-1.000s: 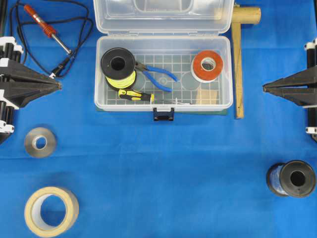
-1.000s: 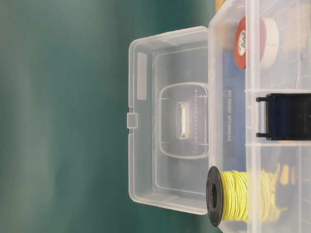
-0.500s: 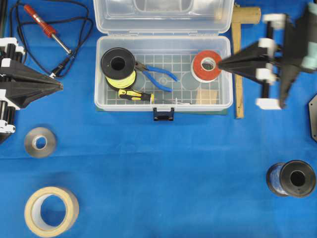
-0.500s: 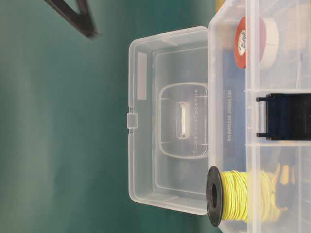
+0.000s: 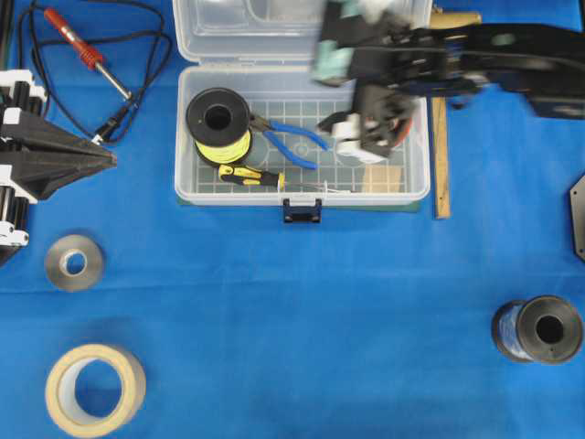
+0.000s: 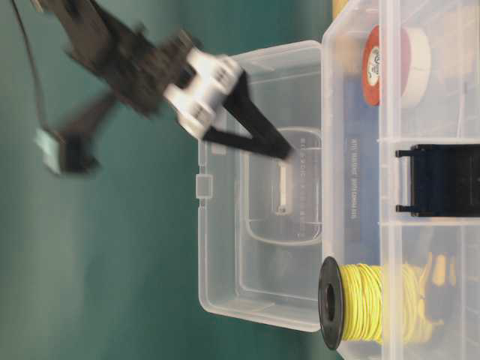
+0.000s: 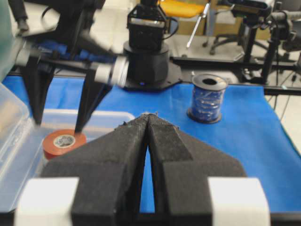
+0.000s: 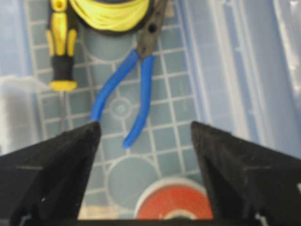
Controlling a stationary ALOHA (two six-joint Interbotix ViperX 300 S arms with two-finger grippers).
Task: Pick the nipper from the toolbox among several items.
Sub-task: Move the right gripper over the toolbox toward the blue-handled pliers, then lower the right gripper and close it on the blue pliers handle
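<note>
The nipper [image 5: 297, 142] lies on the grid floor of the open clear toolbox [image 5: 238, 194], its dark jaws tucked under the yellow wire spool [image 5: 218, 119]. In the right wrist view its blue handles [image 8: 141, 89] lie just ahead of my right gripper [image 8: 145, 126]. That gripper is open and empty. It hovers blurred over the box's right half [image 5: 358, 137], above the red tape roll [image 8: 176, 205], and touches nothing. My left gripper [image 5: 110, 158] is shut and empty at the table's left edge, far from the box.
A yellow-and-black screwdriver [image 5: 249, 176] lies along the box's front wall. Outside the box are a soldering iron [image 5: 82, 50], a grey roll [image 5: 73, 262], masking tape [image 5: 94, 389], a blue wire spool [image 5: 539, 329] and a wooden mallet [image 5: 441, 110].
My right arm has swung from the table's right edge to above the toolbox's right half, with its jaws now apart. The left arm and all objects have not moved.
</note>
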